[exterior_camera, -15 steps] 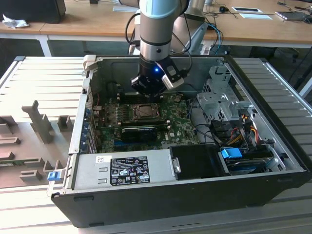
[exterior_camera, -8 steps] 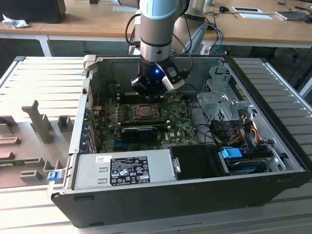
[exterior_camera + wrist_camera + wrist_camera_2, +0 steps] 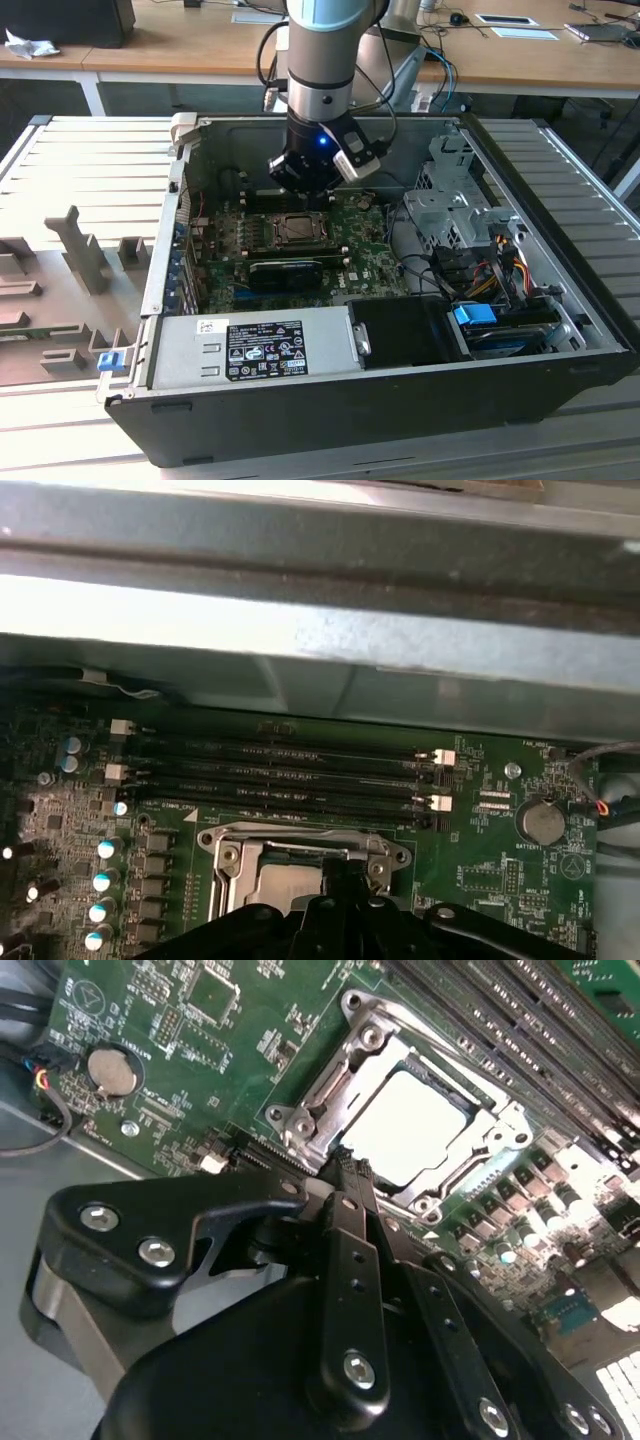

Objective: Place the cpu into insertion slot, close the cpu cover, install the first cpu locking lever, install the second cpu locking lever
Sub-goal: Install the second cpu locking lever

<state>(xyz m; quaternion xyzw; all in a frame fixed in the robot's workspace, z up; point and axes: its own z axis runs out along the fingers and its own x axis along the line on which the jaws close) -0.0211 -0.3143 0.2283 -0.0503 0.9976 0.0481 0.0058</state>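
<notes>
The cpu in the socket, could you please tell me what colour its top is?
Silvery-grey metal; the cpu shows best in the second wrist view.

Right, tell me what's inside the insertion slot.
The cpu sits in the insertion slot, with the cpu cover closed around it. The gripper hides one edge.

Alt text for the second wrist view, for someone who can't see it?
The black gripper hangs just above a green motherboard, its tip at the edge of the insertion slot, where the cpu sits framed by the silver cpu cover. A coin battery lies nearby.
</notes>
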